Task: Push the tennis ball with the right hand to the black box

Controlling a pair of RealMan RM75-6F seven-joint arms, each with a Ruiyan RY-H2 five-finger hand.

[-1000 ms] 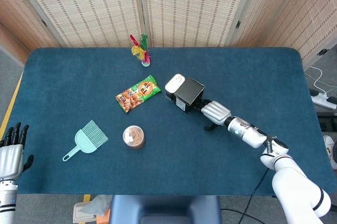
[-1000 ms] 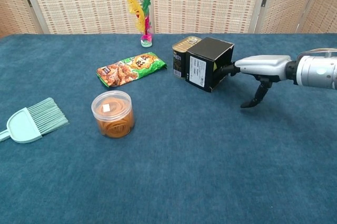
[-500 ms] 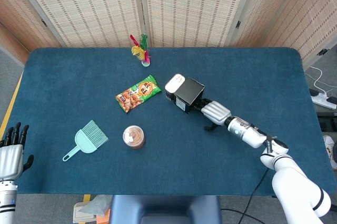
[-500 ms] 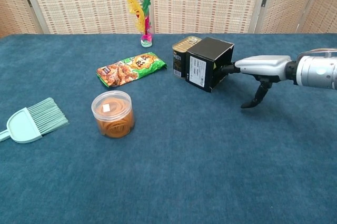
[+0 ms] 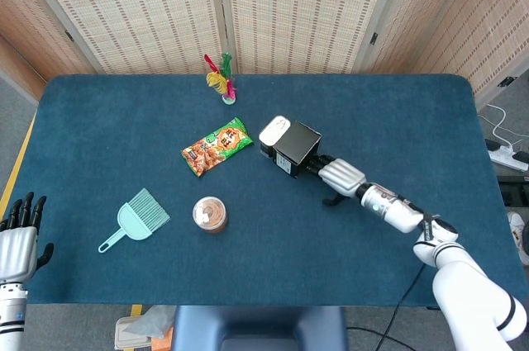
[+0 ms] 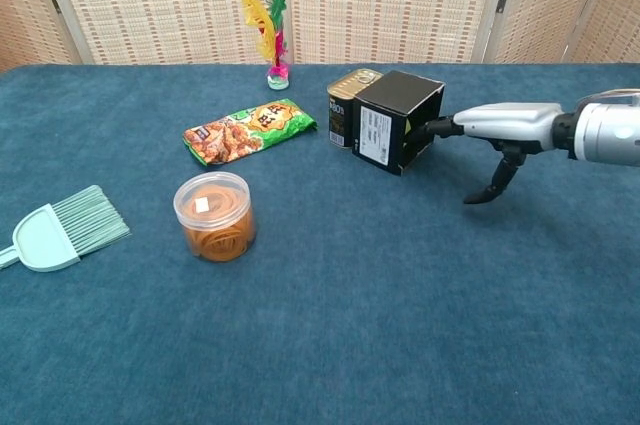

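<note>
The black box [image 5: 295, 149] [image 6: 398, 120] stands right of the table's middle, against a tin can [image 5: 274, 130] [image 6: 348, 105] on its far left side. My right hand [image 5: 340, 176] [image 6: 500, 125] lies flat just right of the box. Its dark fingertips [image 6: 436, 128] reach the box's right face and its thumb hangs down toward the cloth; it holds nothing. A sliver of the tennis ball shows inside the box in the chest view. My left hand [image 5: 16, 239] hangs off the table's near-left corner with fingers spread, seen only in the head view.
A green snack bag [image 5: 217, 146] [image 6: 250, 131] lies left of the box. A feathered shuttlecock [image 5: 221, 78] [image 6: 264, 30] stands at the back. A clear jar [image 5: 210, 214] [image 6: 213, 215] and a mint dustpan brush [image 5: 136, 219] [image 6: 60, 230] sit near left. The table cloth [image 5: 372, 120] is blue.
My right hand and forearm have slid slightly to the right, away from the box. The box, the can and my left hand have not moved.
</note>
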